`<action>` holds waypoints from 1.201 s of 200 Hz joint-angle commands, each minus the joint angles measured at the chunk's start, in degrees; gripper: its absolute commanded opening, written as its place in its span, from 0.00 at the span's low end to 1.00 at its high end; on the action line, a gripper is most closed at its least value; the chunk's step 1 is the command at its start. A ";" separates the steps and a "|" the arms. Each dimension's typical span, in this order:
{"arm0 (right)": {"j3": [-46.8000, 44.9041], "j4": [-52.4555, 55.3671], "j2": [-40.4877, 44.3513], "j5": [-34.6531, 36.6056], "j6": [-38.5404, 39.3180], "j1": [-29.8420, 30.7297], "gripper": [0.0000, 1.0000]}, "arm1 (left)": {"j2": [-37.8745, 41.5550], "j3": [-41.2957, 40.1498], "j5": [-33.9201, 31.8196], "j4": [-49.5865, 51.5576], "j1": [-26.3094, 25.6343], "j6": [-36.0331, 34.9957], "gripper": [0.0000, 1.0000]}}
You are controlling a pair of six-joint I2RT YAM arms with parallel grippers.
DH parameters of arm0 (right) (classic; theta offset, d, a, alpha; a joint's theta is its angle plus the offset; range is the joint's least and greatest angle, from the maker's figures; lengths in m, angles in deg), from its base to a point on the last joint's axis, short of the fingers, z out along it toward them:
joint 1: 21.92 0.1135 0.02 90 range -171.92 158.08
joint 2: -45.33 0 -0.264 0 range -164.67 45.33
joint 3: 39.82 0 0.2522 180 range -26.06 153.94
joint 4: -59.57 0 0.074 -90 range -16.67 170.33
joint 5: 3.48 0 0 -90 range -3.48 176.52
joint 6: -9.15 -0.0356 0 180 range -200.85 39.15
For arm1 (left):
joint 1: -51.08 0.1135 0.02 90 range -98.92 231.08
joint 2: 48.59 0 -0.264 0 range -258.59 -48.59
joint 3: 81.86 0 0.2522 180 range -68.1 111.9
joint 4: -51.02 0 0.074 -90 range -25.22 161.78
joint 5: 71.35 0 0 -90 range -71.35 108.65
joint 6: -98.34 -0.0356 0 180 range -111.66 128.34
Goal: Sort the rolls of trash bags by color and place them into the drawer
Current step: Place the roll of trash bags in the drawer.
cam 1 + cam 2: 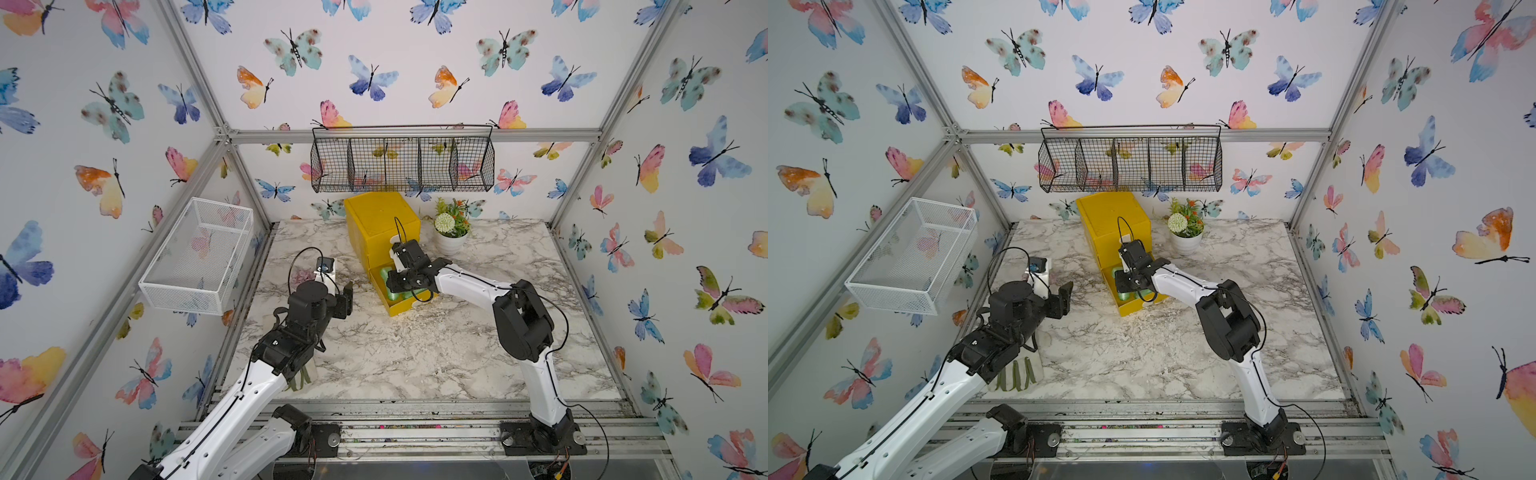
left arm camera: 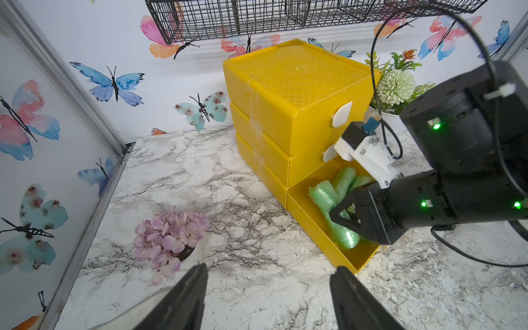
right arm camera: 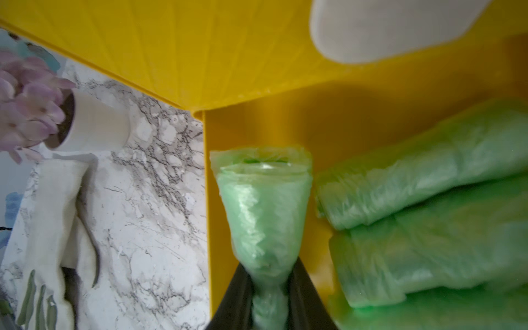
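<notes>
Although nothing on the left is under load, that side carries a small hazard. Below the white mesh basket [image 1: 178, 297] on the left wall, the left gripper [image 2: 271, 268] hovers over the marble with its jaws spread and empty. The pot of lilac flowers [image 2: 168, 231] stands just beside it, and a glove [image 1: 1017, 374] lies under the arm, so a careless swing could tip the pot or drag the glove.

Right of that, at the far middle of the table, stands the yellow drawer chest [image 1: 380, 216]. Its two upper drawers are shut and its bottom drawer [image 2: 311, 225] is pulled out toward the near side. Several green rolls [image 2: 343, 183] lie inside it. The right gripper [image 3: 268, 288] reaches into the drawer, clenched around the middle of one more green roll [image 3: 263, 205], which is close to the drawer's left wall.

The main risks are here:
- The crinkly film may cling to a finger when the jaws part and lift back out.
- The roll may end up propped on the others, above the rim, and jam the drawer when it closes.
- The wrist sits close under the middle drawer's white tab and could snag it on withdrawal.

No pink or purple rolls are visible. Farther right, the potted plant [image 1: 451, 232] is clear of the arm.
</notes>
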 commanded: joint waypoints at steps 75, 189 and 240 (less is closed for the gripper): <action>-1.06 -4.73 -2.52 -0.26 0.14 1.32 0.28 | 1.66 -0.03 1.40 -0.49 0.56 0.03 0.74; -4.55 -4.90 6.62 3.03 -1.06 1.60 0.39 | 1.55 0.14 2.81 -0.32 0.61 -0.17 0.74; -20.99 -9.48 25.94 7.75 -3.38 1.60 0.43 | 0.02 2.51 3.81 1.22 0.82 0.53 0.86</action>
